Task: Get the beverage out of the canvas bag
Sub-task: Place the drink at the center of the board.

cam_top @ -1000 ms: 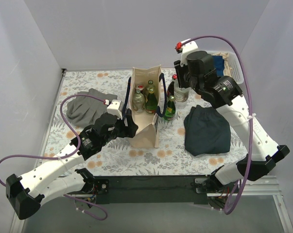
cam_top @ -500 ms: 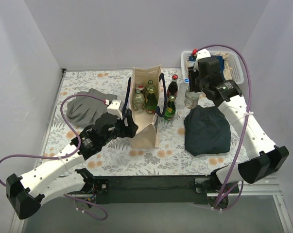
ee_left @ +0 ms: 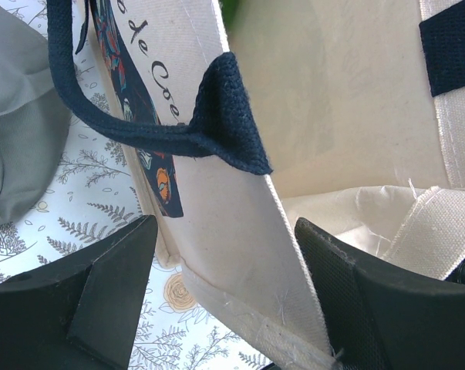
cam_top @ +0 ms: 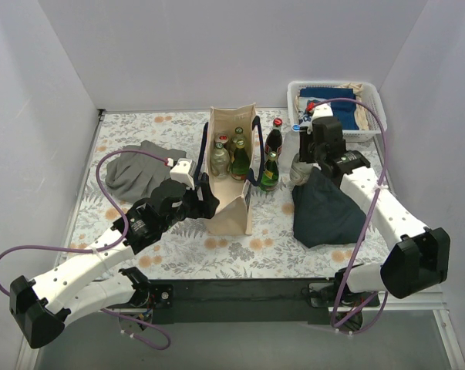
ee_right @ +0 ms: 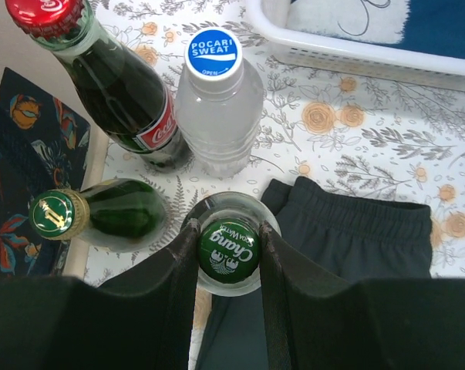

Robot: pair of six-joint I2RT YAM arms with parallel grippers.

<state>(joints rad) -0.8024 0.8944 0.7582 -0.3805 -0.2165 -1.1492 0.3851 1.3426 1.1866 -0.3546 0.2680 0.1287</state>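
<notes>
Left gripper (ee_left: 224, 231) sits at the near left corner of the bag (cam_top: 234, 212), its jaws spread with one finger outside on the table side and the other inside, the cream wall passing between them without being clamped. A navy handle (ee_left: 217, 127) droops over that wall just above the fingers. The bag stands upright near the middle of the table (cam_top: 178, 254), its mouth open, and several bottles (cam_top: 240, 160) stand in its far half. Left of it lies a gray cloth (cam_top: 136, 169).

To the right, well outside the bag, the right gripper (ee_right: 227, 231) is closed on a clear bottle with a green cap (ee_right: 229, 248), one finger pressed to each side of its neck. This bottle is upright at the far left corner of a dark garment (cam_top: 328, 212); whether its base touches the table cannot be told. Just left of it stands a green bottle (ee_right: 109, 214) with a gold cap, beside the bag's right wall. Farther back stand a cola bottle (ee_right: 120, 92) with a red cap and a water bottle (ee_right: 219, 100) with a blue cap, side by side. A white basket (cam_top: 375, 104) holding folded fabric sits at the far right corner.
</notes>
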